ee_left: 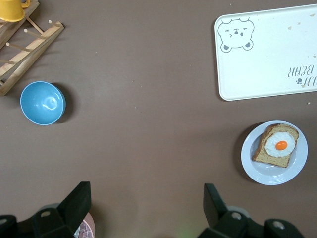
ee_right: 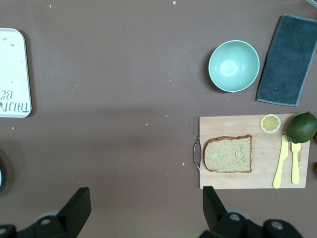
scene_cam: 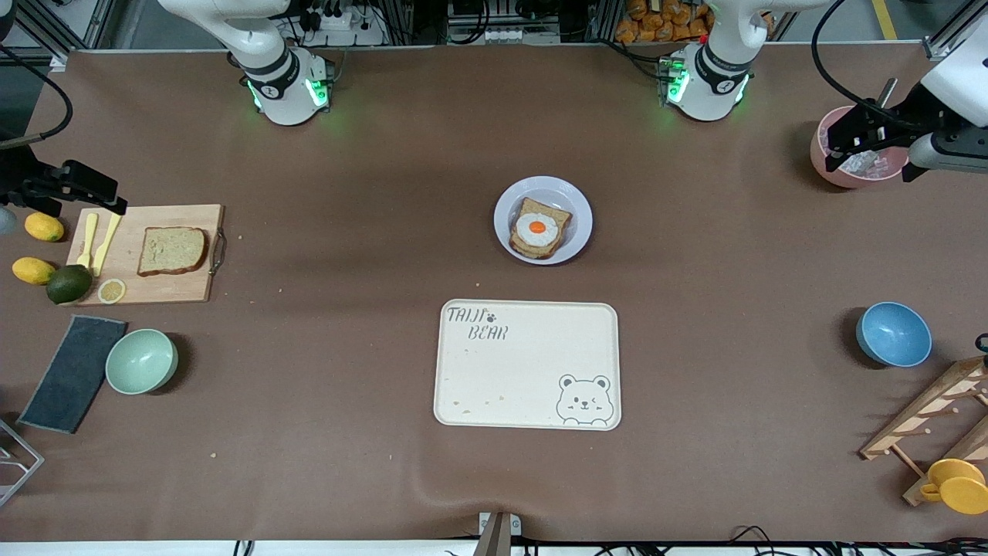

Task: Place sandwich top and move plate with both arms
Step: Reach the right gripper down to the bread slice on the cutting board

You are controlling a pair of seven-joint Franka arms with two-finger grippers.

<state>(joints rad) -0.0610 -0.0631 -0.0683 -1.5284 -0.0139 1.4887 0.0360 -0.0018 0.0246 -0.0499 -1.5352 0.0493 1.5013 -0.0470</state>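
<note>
The sandwich top, a brown bread slice [scene_cam: 173, 250], lies flat on a wooden cutting board [scene_cam: 154, 287] at the right arm's end of the table; it also shows in the right wrist view [ee_right: 228, 153]. The white plate [scene_cam: 544, 184] stands mid-table and holds egg-topped toast [scene_cam: 538, 228]; the plate also shows in the left wrist view [ee_left: 270, 176]. My right gripper [scene_cam: 62, 197] hangs open and empty, high beside the board [ee_right: 143, 198]. My left gripper [scene_cam: 868, 166] hangs open and empty over a pink bowl [scene_cam: 820, 154], far from the plate [ee_left: 147, 198].
A cream bear-print tray [scene_cam: 527, 363] lies nearer the camera than the plate. A green bowl [scene_cam: 141, 361], dark cloth [scene_cam: 73, 373], lemons and a lime [scene_cam: 69, 284] surround the board, and yellow cutlery lies on it. A blue bowl [scene_cam: 893, 333] and wooden rack [scene_cam: 938, 417] sit at the left arm's end.
</note>
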